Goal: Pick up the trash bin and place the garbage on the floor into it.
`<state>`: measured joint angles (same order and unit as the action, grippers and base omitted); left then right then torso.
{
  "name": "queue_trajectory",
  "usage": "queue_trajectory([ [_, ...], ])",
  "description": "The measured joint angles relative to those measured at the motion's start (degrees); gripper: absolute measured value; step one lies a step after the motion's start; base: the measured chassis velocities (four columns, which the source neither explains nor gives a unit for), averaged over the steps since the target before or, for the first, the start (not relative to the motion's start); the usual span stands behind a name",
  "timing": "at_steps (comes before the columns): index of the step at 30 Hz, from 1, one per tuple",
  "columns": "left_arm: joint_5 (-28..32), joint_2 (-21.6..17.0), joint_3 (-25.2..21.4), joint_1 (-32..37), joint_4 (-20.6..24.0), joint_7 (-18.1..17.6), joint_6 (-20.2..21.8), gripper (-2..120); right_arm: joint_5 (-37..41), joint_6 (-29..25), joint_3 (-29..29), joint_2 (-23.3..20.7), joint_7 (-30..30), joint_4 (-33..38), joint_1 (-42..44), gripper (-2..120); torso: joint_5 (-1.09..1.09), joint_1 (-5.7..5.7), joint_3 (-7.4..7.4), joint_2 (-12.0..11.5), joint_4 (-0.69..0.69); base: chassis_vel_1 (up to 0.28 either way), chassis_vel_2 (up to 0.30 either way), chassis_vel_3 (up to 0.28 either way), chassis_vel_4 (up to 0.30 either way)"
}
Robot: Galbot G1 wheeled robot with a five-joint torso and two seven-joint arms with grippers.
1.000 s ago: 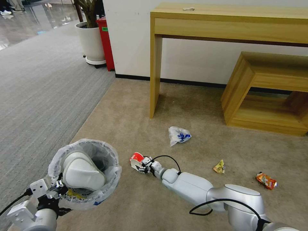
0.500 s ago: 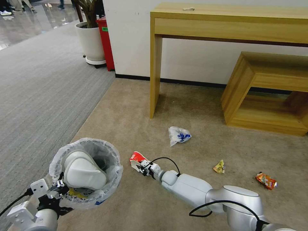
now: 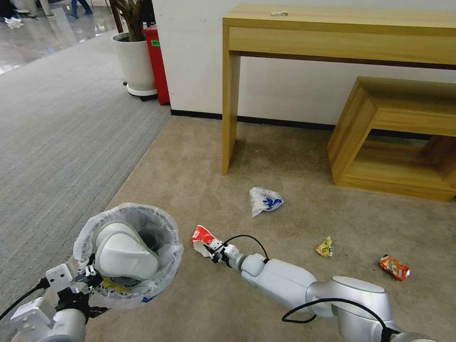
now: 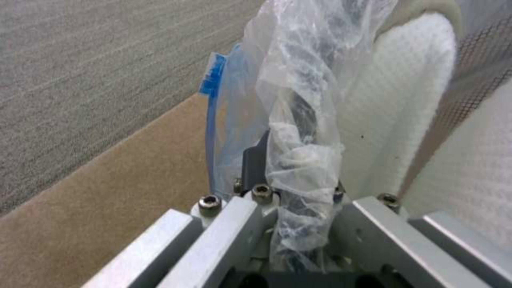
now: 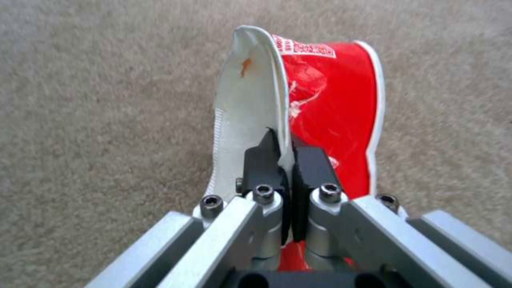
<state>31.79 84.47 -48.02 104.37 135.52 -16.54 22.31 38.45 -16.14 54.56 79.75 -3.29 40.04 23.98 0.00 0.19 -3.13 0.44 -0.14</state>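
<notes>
Open beige floor (image 3: 199,156) lies between the trash bin (image 3: 128,256) and the wooden table (image 3: 332,33); no object stands on this stretch. The bin mouth is largely blocked by a white slipper (image 3: 126,256), leaving a dark gap along its far inner wall. The right gripper (image 3: 209,246) pinches a flattened red cup (image 3: 202,234) just beside the bin rim, with a narrow strip of carpet between them. To the right, a white-blue plastic bag (image 3: 265,199), a yellow wrapper (image 3: 324,246) and an orange wrapper (image 3: 394,267) lie well apart (clear carpet between each). The table leg (image 3: 230,99) and the low wooden shelf (image 3: 394,137) bound the far side.
</notes>
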Motion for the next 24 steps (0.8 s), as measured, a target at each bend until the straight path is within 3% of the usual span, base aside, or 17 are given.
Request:
queue_trajectory([
  [8,-0.02,-0.53,0.61,-0.71,-1.97,-0.25,0.53,0,3.71,-1.2,-3.59,-9.16,2.14,16.0,-0.35,0,0.02,0.0,0.0,0.0,0.02,0.0,0.0,0.0,0.0],
  [11,-0.03,-0.84,0.9,-1.08,-2.16,-0.15,0.87,0,4.15,-1.83,-6.51,-16.12,3.5,23.74,-0.63,0,0.01,0.0,0.0,0.0,-0.02,0.0,0.0,0.0,0.0],
  [14,-0.16,-1.07,1.27,-1.2,-2.28,0.14,0.94,0,4.17,-2.36,-8.6,-19.64,3.92,28.42,-0.62,0,0.0,0.0,0.0,0.0,-0.03,0.0,0.0,0.0,0.0],
  [24,-0.13,-2.58,1.78,-1.73,-3.4,0.3,1.29,0,7.17,-5.09,-14.05,-26.36,0.74,44.12,-1.47,0,0.0,0.0,0.0,0.0,0.0,0.0,0.0,0.0,0.0],
])
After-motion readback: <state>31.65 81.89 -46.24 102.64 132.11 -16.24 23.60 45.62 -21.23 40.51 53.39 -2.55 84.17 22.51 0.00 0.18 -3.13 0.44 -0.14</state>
